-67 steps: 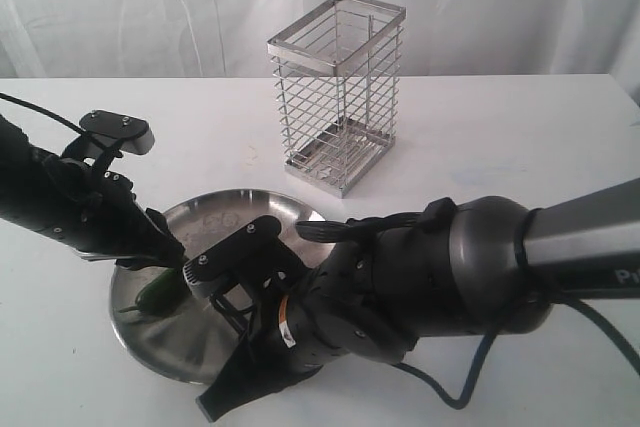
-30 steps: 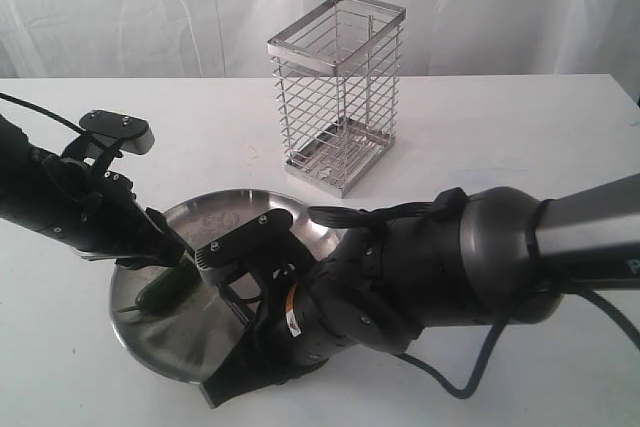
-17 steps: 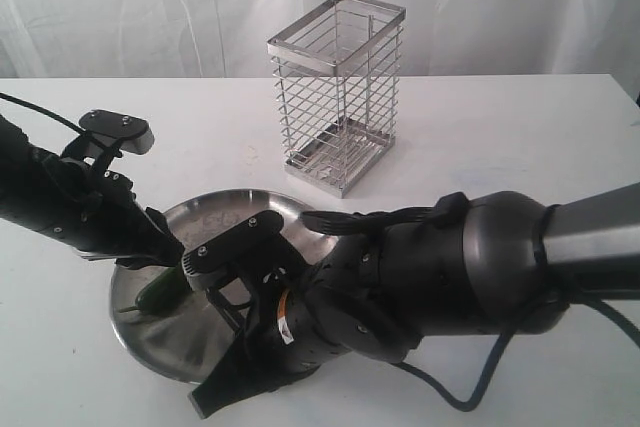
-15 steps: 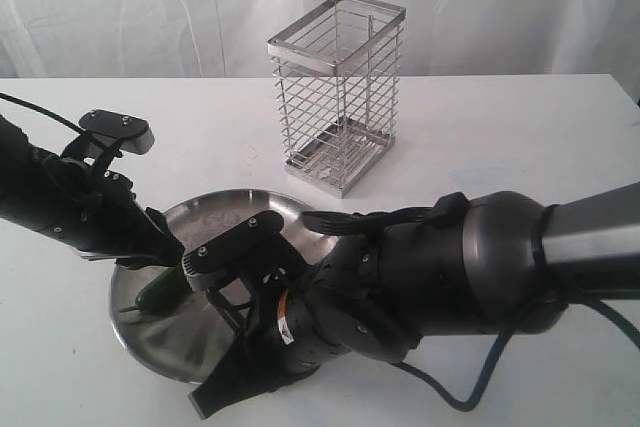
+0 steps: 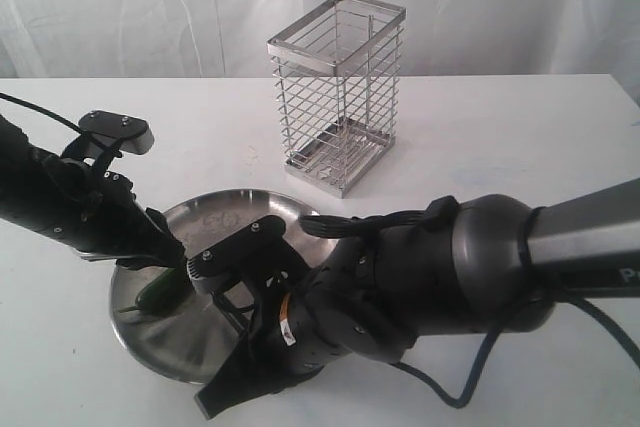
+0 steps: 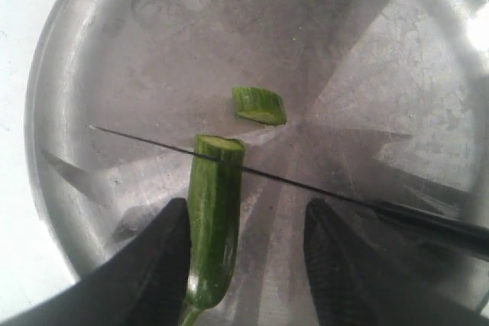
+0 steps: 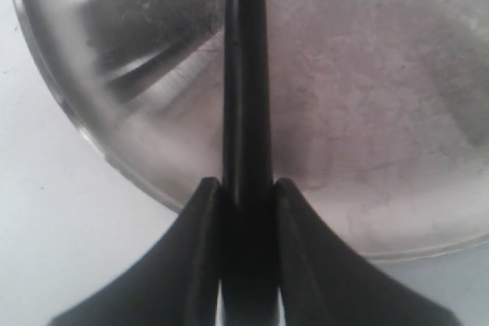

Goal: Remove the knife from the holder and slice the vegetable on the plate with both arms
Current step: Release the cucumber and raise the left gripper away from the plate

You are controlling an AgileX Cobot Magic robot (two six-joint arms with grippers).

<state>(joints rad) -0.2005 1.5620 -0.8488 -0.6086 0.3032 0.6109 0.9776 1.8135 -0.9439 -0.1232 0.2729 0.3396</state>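
The green chili pepper (image 6: 214, 219) lies on the steel plate (image 6: 367, 74) with its cut end under the knife (image 6: 306, 185). A short cut piece (image 6: 260, 105) rests just beyond the blade. My left gripper (image 6: 246, 208) is open astride the pepper, which leans on one finger (image 6: 153, 265) with a wide gap to the other. My right gripper (image 7: 247, 182) is shut on the knife's black handle (image 7: 246, 74) at the plate's near rim (image 7: 114, 150). In the exterior view the pepper (image 5: 160, 292) shows beside the left gripper (image 5: 168, 259); the right arm (image 5: 400, 287) hides the blade.
The wire holder (image 5: 338, 97) stands with nothing in it behind the plate (image 5: 225, 209), on the white table (image 5: 500, 137). The bulky right arm covers the plate's right half and front. A white curtain hangs at the back.
The right arm with the knife has shifted slightly back and forth over the plate's front. The left arm and the pepper have stayed in place.
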